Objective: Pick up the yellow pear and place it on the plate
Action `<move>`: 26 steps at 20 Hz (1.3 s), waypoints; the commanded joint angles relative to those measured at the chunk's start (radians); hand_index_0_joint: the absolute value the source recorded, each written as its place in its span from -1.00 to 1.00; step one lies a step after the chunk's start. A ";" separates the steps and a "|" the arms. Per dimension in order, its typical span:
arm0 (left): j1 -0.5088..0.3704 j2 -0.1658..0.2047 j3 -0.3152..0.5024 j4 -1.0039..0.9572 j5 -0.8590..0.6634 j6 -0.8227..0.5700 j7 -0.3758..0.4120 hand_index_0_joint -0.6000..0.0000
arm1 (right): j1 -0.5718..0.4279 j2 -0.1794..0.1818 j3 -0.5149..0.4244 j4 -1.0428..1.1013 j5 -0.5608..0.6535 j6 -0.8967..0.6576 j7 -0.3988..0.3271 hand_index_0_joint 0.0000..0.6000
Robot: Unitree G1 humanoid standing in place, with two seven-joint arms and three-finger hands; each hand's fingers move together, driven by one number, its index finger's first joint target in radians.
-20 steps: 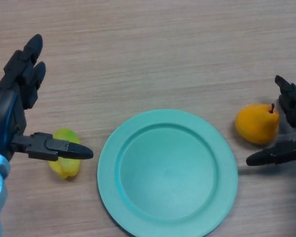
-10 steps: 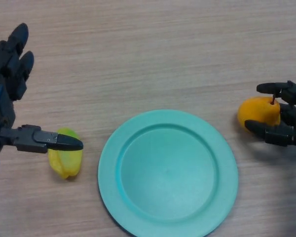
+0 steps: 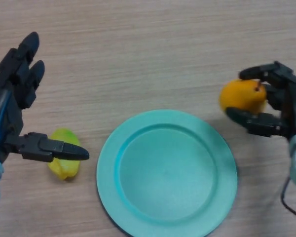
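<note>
Orange-yellow and rounded, the pear (image 3: 242, 97) sits in the grasp of the right hand (image 3: 278, 106) at the right side of the scene, just past the far right edge of the plate (image 3: 166, 172). The fingers (image 3: 259, 73) of that hand curl over the far side of the fruit while the thumb (image 3: 246, 119) closes in under its near side, so the pear is pinched between them. A small dark stem shows on the side of the fruit turned toward the palm. The pear is lifted clear of the surface (image 3: 153, 54); it is not on the plate.

The teal plate is round with a raised rim and a shallow well, lying flat on the pale wood-grain surface in the near middle of the scene, with nothing in it.

At the left, the left hand (image 3: 10, 106) is spread wide, its fingers (image 3: 24, 61) straight and pointing toward the far side, its thumb (image 3: 52, 147) reaching right toward the plate. The thumb lies over a small yellow-green fruit (image 3: 65, 165) that rests on the surface just left of the plate; the hand grips nothing.
</note>
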State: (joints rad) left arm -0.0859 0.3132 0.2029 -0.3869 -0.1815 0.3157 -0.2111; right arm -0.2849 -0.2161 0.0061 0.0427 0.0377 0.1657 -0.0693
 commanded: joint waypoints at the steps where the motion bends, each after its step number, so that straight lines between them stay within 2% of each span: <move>1: -0.015 0.020 0.030 -0.071 -0.024 -0.057 -0.024 1.00 | 0.027 0.015 0.050 -0.148 -0.029 -0.044 -0.043 1.00; 4: 0.016 -0.001 0.023 -0.065 -0.033 -0.086 -0.033 1.00 | 0.094 0.024 0.189 -0.164 -0.050 -0.078 -0.100 1.00; 7: 0.041 0.006 0.029 -0.125 -0.040 0.000 -0.077 1.00 | 0.130 0.026 0.340 -0.129 -0.075 -0.130 -0.159 1.00; 10: 0.034 0.008 0.048 -0.160 -0.046 0.032 -0.087 1.00 | 0.125 0.026 0.407 -0.057 -0.109 -0.184 -0.180 1.00; 12: 0.018 0.028 0.075 -0.185 -0.045 0.056 -0.105 1.00 | 0.147 0.026 0.437 -0.085 -0.118 -0.118 -0.151 1.00; 13: 0.008 0.033 0.091 -0.185 -0.043 0.032 -0.107 1.00 | 0.159 0.026 0.446 -0.117 -0.164 -0.045 -0.082 1.00; 14: 0.005 0.034 0.093 -0.184 -0.044 0.028 -0.105 1.00 | 0.161 0.026 0.446 -0.124 -0.174 -0.032 -0.067 0.83; 15: 0.003 0.035 0.094 -0.183 -0.045 0.023 -0.102 1.00 | 0.165 0.026 0.443 -0.132 -0.182 -0.026 -0.048 0.34; 16: 0.003 0.038 0.095 -0.182 -0.044 0.019 -0.102 1.00 | 0.170 0.026 0.436 -0.147 -0.187 -0.020 -0.024 0.00; 17: 0.007 0.040 0.094 -0.180 -0.037 0.008 -0.108 1.00 | 0.181 0.026 0.413 -0.194 -0.188 -0.002 0.035 -0.50; 18: 0.014 0.038 0.091 -0.176 -0.024 -0.006 -0.118 1.00 | 0.189 0.026 0.380 -0.258 -0.170 0.029 0.090 -0.83; 19: 0.024 0.036 0.092 -0.170 -0.009 -0.022 -0.135 1.00 | 0.186 0.026 0.333 -0.341 -0.135 0.071 0.134 -1.00; 24: 0.045 0.024 0.104 -0.157 -0.014 -0.067 -0.139 1.00 | 0.152 0.026 0.128 -0.601 -0.060 0.185 0.249 -1.00; 26: 0.054 0.023 0.116 -0.167 -0.034 -0.058 -0.140 1.00 | 0.148 0.010 0.043 -0.681 -0.040 0.211 0.272 -1.00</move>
State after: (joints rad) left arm -0.0105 0.3071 0.2513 -0.5014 -0.1918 0.4067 -0.3259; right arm -0.1033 -0.1935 0.0705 -0.5946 -0.0356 0.4668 0.2026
